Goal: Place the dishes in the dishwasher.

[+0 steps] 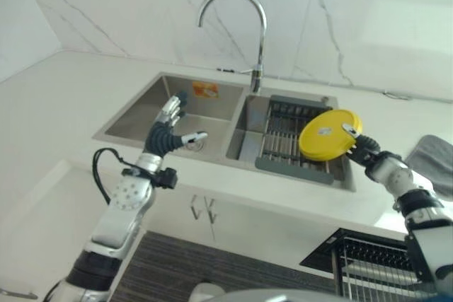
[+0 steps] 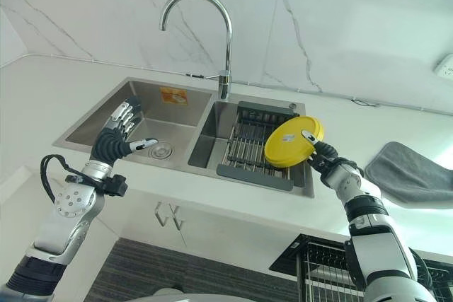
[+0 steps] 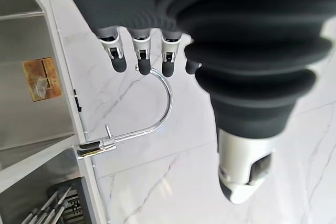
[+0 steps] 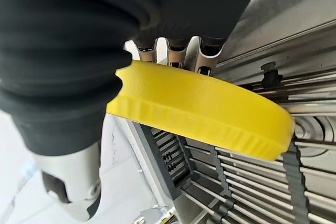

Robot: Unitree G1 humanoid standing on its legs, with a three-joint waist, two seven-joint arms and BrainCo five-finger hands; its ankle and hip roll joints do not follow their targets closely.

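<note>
Right hand (image 2: 327,158) open around yellow plate (image 2: 292,142), still in the sink rack (image 2: 248,148). Left hand (image 1: 170,126) spread, empty. Not yet in the dishwasher rack (image 2: 333,274) below

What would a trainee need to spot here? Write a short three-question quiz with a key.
1. True or false: the right hand holds the yellow plate.
2. Which basin of the sink holds the drying rack: A) the robot's left, B) the robot's right?
3. Fill in: the left hand hovers over the left basin with fingers ____.

Key: 1 false. 2 B. 3 open; it holds nothing. The grey cloth lies on the counter, and the dishwasher rack shows below.
</note>
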